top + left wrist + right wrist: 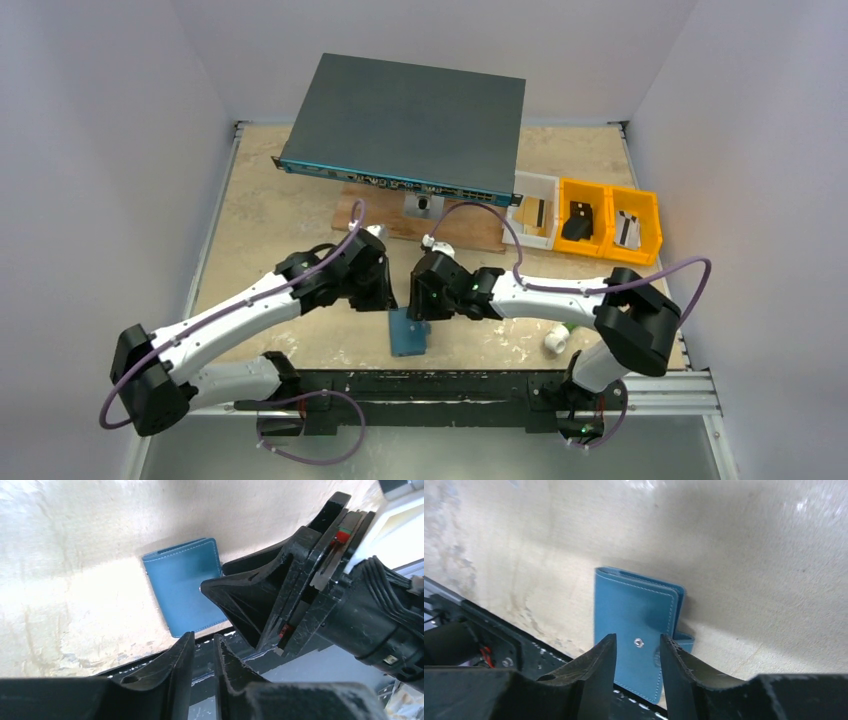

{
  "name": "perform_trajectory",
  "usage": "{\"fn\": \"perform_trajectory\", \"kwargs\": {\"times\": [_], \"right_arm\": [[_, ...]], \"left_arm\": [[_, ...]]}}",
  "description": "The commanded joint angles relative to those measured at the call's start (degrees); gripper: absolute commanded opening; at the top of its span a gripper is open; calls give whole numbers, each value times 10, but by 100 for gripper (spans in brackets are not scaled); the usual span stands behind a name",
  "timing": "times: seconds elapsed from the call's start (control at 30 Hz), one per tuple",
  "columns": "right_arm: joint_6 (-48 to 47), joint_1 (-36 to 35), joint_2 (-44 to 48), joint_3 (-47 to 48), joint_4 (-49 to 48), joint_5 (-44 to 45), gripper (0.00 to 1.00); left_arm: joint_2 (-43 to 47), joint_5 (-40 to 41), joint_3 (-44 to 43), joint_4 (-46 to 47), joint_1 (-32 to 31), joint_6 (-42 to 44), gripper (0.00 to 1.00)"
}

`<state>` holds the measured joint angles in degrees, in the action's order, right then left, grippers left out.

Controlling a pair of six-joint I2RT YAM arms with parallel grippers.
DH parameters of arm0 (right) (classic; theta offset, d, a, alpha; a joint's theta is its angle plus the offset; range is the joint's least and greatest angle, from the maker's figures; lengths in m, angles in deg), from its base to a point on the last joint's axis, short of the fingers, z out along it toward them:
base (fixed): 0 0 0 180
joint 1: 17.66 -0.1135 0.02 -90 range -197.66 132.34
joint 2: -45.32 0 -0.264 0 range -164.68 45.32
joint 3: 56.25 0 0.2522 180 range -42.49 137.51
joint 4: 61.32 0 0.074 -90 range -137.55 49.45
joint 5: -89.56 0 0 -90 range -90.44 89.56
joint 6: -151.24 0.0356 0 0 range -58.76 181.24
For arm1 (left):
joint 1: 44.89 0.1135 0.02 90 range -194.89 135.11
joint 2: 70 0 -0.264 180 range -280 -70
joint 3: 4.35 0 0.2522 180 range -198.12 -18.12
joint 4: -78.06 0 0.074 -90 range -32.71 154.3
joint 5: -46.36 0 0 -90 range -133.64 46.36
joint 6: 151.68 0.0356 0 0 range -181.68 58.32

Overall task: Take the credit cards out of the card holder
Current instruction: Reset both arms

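The card holder [408, 332] lies folded shut on the worktop [270, 210], right at its near edge beside the black rail [450, 385]; no cards show. The left pincer [204, 642] is barely parted and empty. The right pincer [636, 647] hangs over the card holder, partly open, also empty. A one-sided nudge could slide the card holder onto the rail, and the two pincers, crowded together, could knock each other.
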<state>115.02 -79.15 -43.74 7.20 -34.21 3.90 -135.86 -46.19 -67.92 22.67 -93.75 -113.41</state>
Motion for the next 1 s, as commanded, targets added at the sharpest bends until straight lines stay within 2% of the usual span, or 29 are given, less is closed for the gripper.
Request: {"fn": "perform_trajectory", "kwargs": {"times": [0.0,0.07,0.2,0.27,0.33,0.4,0.47,0.5,0.97], "right_arm": [[-16,-2,45,57,26,36,39],[-21,-2,60,72,36,45,41],[-38,-2,96,99,60,72,53],[-48,-2,117,109,65,91,63],[-59,-2,136,121,72,109,75],[-70,-1,155,131,77,125,88],[-79,-2,169,137,78,138,98],[-84,-1,175,139,76,146,99],[-106,-2,206,137,59,180,99]], "left_arm": [[58,72,-64,-73,8,37,24],[79,89,-87,-90,13,50,30],[112,128,-119,-112,20,64,52],[121,143,-131,-119,22,72,66],[126,163,-143,-129,22,74,87],[131,179,-153,-140,22,75,95],[135,193,-159,-148,22,75,98],[137,199,-161,-150,22,74,99],[149,231,-161,-162,23,77,100]]}}
